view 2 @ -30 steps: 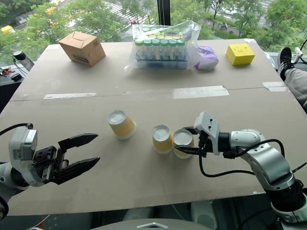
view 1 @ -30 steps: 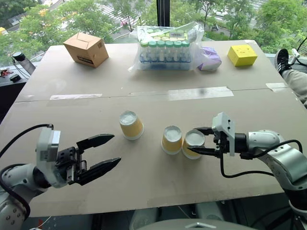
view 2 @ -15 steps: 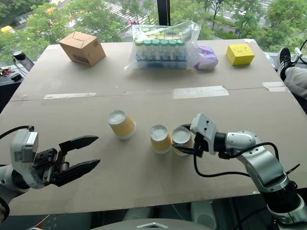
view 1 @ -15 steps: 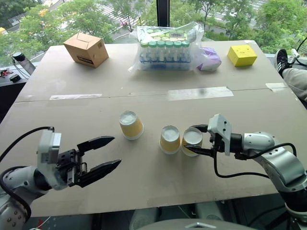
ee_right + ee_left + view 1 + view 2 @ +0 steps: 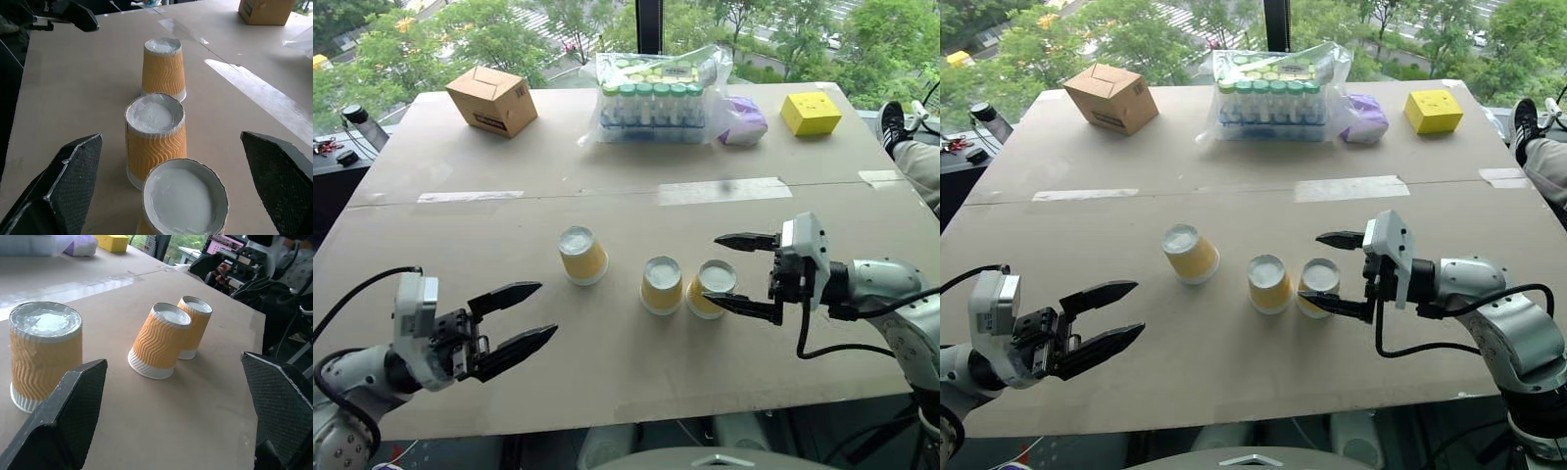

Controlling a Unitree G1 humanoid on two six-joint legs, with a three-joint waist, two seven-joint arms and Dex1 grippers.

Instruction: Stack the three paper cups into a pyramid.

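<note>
Here, three ribbed tapered paper cups [image 5: 662, 284] upside down, left gripper [image 5: 517, 315] spread, right gripper [image 5: 740, 272] spread.

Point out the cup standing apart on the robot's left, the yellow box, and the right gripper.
leftmost paper cup [image 5: 579, 254]: left eye view, on its upturned white base and side.
yellow box [image 5: 810, 113]: left eye view, on its top face.
right gripper [image 5: 736, 271]: left eye view, midway between its fingertips.

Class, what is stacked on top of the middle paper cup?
Nothing: the middle paper cup stands upside down, its white base bare. Whatever may be underneath it is hidden by its wall.
</note>
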